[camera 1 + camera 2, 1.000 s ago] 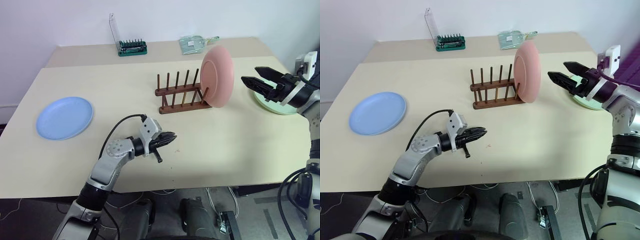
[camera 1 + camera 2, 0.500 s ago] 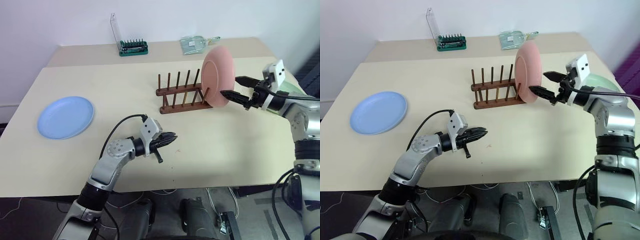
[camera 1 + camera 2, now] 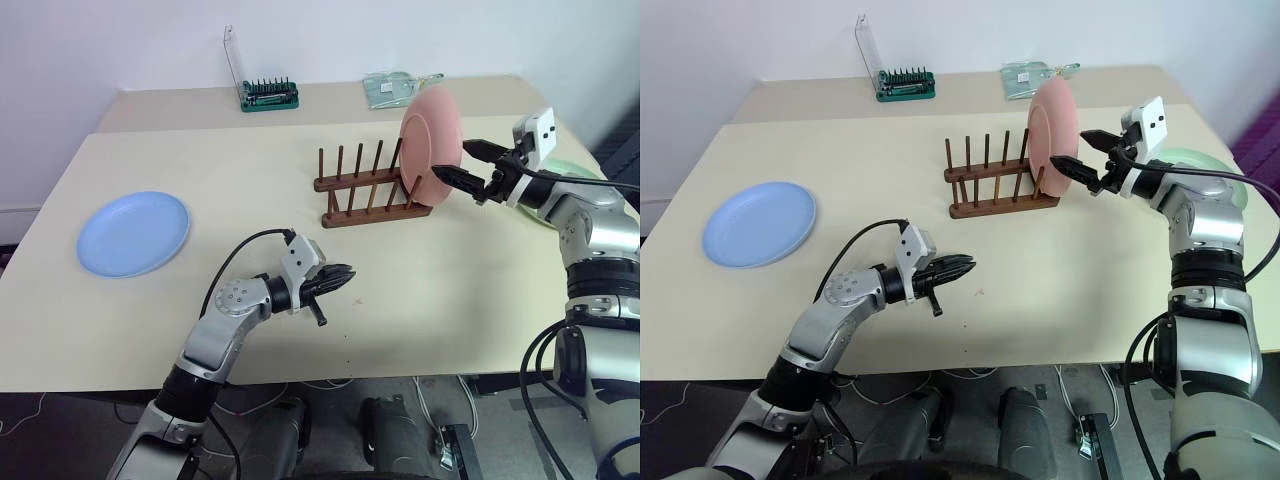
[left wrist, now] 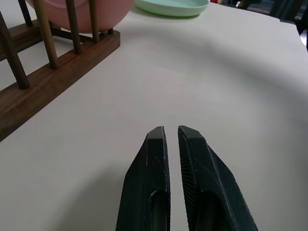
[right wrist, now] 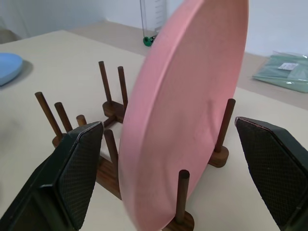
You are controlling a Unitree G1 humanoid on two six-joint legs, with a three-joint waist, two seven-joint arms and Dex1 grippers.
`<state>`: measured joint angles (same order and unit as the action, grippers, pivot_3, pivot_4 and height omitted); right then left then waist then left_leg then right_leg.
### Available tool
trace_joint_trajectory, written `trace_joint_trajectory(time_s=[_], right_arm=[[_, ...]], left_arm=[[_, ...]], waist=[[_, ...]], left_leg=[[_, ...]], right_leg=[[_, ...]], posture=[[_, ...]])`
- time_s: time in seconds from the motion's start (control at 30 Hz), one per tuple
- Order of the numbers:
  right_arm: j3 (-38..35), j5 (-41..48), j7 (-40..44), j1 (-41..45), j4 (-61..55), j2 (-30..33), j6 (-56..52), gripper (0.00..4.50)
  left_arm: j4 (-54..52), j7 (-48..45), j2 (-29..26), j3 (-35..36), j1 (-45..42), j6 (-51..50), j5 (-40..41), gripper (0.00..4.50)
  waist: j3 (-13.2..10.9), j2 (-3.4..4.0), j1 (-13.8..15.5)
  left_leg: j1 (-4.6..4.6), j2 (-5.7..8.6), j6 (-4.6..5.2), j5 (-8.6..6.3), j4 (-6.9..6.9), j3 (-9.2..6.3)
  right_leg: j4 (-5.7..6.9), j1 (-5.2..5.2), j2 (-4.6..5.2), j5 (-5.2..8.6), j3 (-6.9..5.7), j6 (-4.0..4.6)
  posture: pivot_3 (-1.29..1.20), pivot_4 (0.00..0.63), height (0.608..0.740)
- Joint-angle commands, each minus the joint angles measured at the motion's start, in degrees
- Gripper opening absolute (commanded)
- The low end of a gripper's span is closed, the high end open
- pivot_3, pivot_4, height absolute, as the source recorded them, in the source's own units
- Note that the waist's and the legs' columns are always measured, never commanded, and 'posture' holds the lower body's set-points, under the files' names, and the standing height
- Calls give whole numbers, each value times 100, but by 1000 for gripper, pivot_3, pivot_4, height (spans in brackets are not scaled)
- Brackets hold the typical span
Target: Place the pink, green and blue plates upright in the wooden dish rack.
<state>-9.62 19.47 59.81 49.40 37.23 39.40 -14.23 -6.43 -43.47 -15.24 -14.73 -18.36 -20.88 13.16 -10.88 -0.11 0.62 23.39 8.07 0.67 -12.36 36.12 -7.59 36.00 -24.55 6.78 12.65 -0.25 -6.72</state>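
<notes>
Round smooth pink plate (image 5: 185, 115) upright in peg rack (image 3: 368, 190), between spread right jaws; left jaws pressed together, empty.

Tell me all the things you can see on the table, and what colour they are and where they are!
Table: one, cream, under everything.
Pink plate: one, standing upright at the right end of the rack.
Dish rack: one, dark brown wood, middle of the table.
Blue plate: one, lying flat on the left side.
Green plate: one, pale green, flat on the right side.
Tool holder: one, green with a clear lid, far edge.
Clear packet: one, greenish, far edge.
Left gripper: black, shut, above the table near the front.
Right gripper: black, open, either side of the pink plate.
</notes>
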Motion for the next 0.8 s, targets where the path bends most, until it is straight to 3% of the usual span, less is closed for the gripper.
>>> trace_joint_trajectory(time_s=[0.03, 0.2, 0.3, 0.47, 0.8], right_arm=[[-471, 224, 2, -10, -344, 445, -20, 4445], [-722, 170, -187, -191, -212, 891, 13, 4445], [-77, -872, -696, -408, 277, 1154, 665, 4445], [935, -2313, -1864, -50, 1463, 1000, 1702, 4445], [2081, -3937, -3927, 645, 3504, 720, 2256, 4445]], left_arm=[[-239, 10, -23, 20, 74, 52, 53, 378], [-257, 19, -36, 31, 86, 51, 68, 378], [-219, -18, -51, 29, 66, 62, 71, 378], [-107, -76, -50, -15, -63, 112, 17, 378], [-287, 11, -115, 42, 95, 38, 36, 378]], waist=[[0, 0, 15], [0, 0, 8], [1, 0, -9], [2, 2, -87], [2, 3, -129]], left_leg=[[0, 0, 0, 0, 0, 0], [2, 3, 1, -1, 1, -1], [0, 1, 1, -1, -2, 0], [-3, -1, 0, 0, -1, 10], [-3, 1, -9, 6, -5, 9]], right_leg=[[0, 0, 0, 0, 0, 0], [-2, 1, 2, 0, 0, 0], [-1, 0, 1, 0, 0, 0], [1, -1, 1, 1, 5, 0], [3, -2, -1, 0, 7, 1]], posture=[[0, 150, 740], [0, 150, 740], [0, 150, 740], [0, 150, 740], [0, 150, 740]])
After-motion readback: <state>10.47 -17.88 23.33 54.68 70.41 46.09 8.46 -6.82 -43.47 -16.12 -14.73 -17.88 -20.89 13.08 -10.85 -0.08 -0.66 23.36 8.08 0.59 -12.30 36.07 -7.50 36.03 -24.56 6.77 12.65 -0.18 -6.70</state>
